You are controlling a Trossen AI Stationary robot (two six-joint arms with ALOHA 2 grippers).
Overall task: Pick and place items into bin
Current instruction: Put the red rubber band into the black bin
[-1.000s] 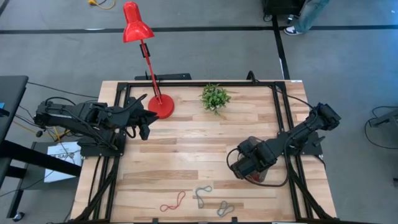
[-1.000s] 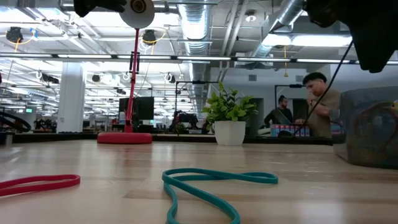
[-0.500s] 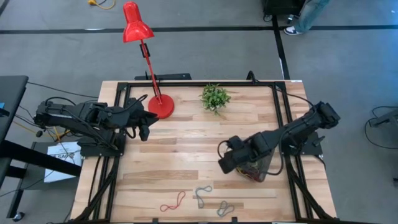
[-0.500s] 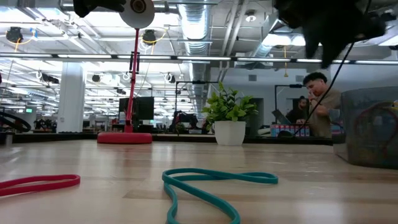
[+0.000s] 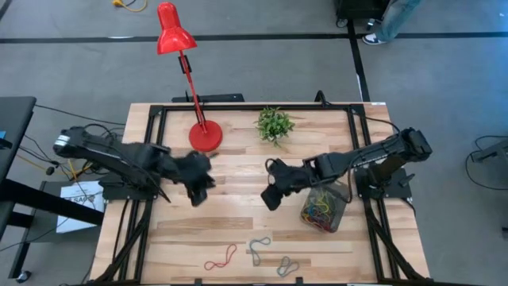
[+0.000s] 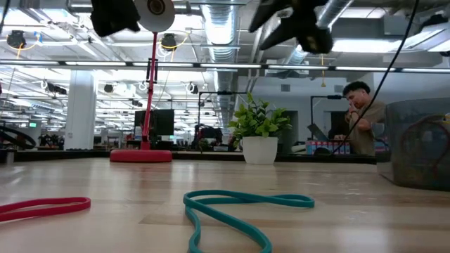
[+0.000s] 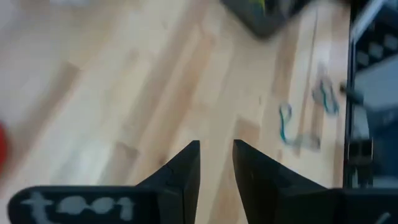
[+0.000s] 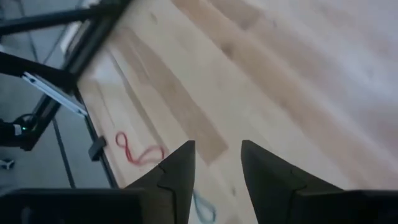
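Three loops left by the tabletop's near edge; both grippers, left and right, slightly open, empty, mid-table; they could clash reaching together; bin near right edge.

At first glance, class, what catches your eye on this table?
The red lamp leans over the table's far edge beside a small green plant. Both dark arms reach toward the table's middle, the right gripper empty beside the bin of coloured bands. Loose bands lie near the front edge.
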